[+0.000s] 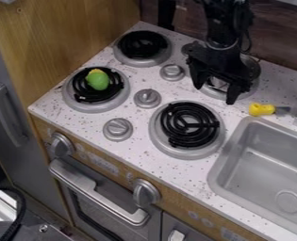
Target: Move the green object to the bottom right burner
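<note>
At left, we find the green object [97, 80], its far end yellow, resting on the coil of the bottom left burner [72, 96]; we would straddle its rounded body, close lightly, and avoid catching the coil. Between the front burners, we advise a straight lift and a path high enough to clear the knobs [147, 98], then a gentle release over the middle of the bottom right burner [188, 124], lest it roll. At upper right, we see the gripper [214, 95], empty, its fingers spread, ready for the approach.
</note>
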Controlling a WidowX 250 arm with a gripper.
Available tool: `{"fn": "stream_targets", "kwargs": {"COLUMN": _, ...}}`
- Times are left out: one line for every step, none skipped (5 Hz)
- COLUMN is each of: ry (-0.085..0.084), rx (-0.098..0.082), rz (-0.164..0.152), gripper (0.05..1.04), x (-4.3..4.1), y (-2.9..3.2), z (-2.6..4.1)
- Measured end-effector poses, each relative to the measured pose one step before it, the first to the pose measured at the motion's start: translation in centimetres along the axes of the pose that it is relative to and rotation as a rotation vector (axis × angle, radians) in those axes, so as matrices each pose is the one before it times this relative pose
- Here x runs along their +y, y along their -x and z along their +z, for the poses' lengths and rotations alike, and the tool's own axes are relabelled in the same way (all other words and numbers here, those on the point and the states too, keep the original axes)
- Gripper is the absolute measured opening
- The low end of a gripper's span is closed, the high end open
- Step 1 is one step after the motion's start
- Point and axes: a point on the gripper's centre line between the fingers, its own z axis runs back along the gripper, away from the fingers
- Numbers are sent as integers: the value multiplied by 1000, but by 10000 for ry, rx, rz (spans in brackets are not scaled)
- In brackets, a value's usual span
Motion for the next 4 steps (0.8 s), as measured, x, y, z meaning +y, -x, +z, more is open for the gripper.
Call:
{"fn": "stream_targets", "kwargs": {"ry": -20, "rx": 490, "rz": -28, "gripper": 1000, "x": -37, "y": 1113, "z": -1394}}
{"fn": "stream_targets", "kwargs": {"ry": -628, "rx": 98, "rz": 261, "gripper": 1000, "x": 2019, "y": -548, "z": 351}}
{"fn": "stream_targets", "kwargs": {"ry": -430, "rx": -19, "rz": 1400, "gripper": 1000, "x": 3876, "y": -42, "z": -239}}
{"fn": "stream_targets", "kwargs": {"ry": -264, "rx": 11, "rz": 1787, "gripper": 1000, "x": 2887, "y": -1148, "z": -80}}
